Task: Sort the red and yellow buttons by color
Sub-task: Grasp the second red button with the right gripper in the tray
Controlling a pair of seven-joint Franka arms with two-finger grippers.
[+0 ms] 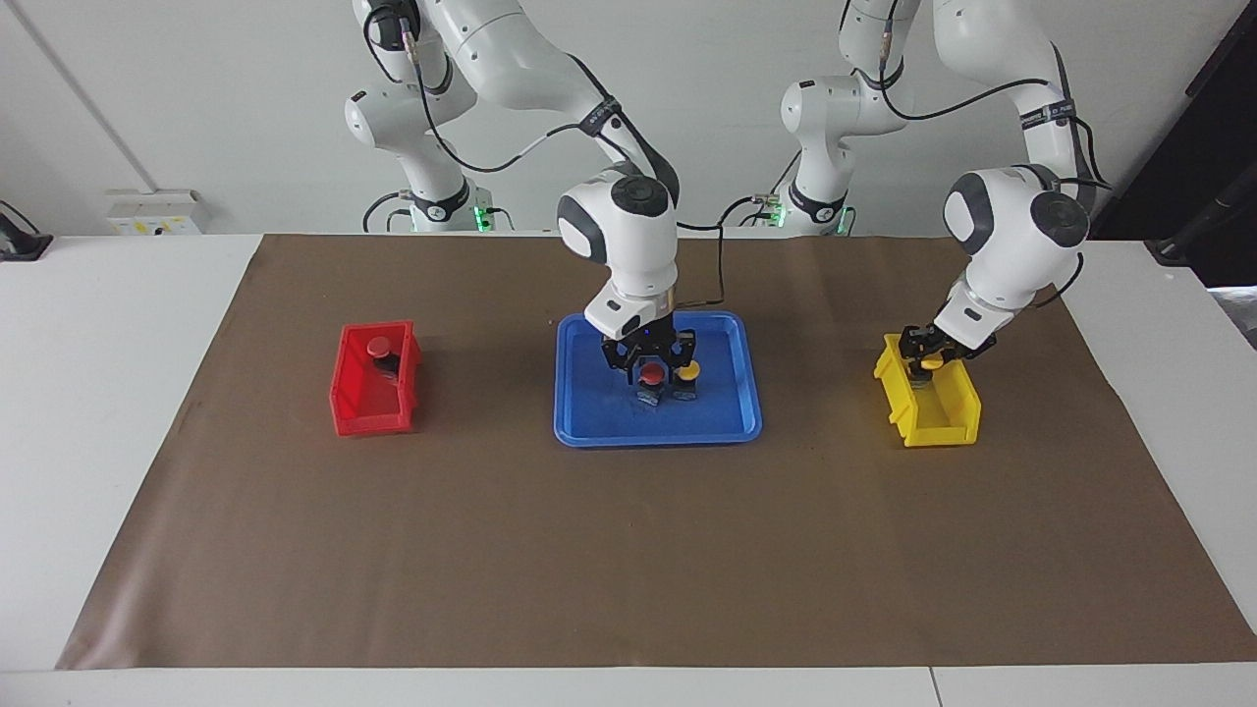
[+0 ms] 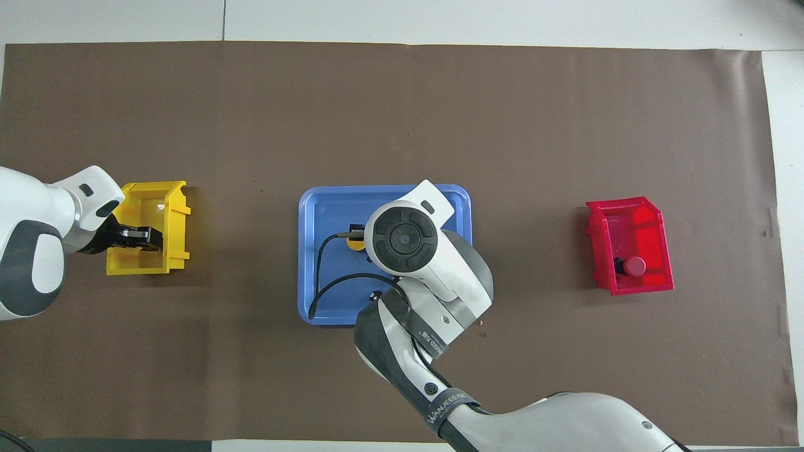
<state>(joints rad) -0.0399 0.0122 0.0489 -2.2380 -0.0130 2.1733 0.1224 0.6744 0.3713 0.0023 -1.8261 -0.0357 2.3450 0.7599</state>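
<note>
In the blue tray (image 1: 599,428) a red button (image 1: 649,373) and a yellow button (image 1: 690,370) stand side by side. My right gripper (image 1: 649,361) is down at the red button, its links on either side of the cap. In the overhead view the right wrist hides that red button, and only the yellow button (image 2: 355,243) peeks out. Over the yellow bin (image 1: 938,417), my left gripper (image 1: 926,359) is shut on another yellow button (image 1: 932,362). A second red button (image 1: 378,346) lies in the red bin (image 1: 365,417).
The red bin (image 2: 647,223) sits toward the right arm's end of the brown mat, the yellow bin (image 2: 146,267) toward the left arm's end, and the blue tray (image 2: 326,204) between them. A black cable (image 2: 323,276) loops over the tray.
</note>
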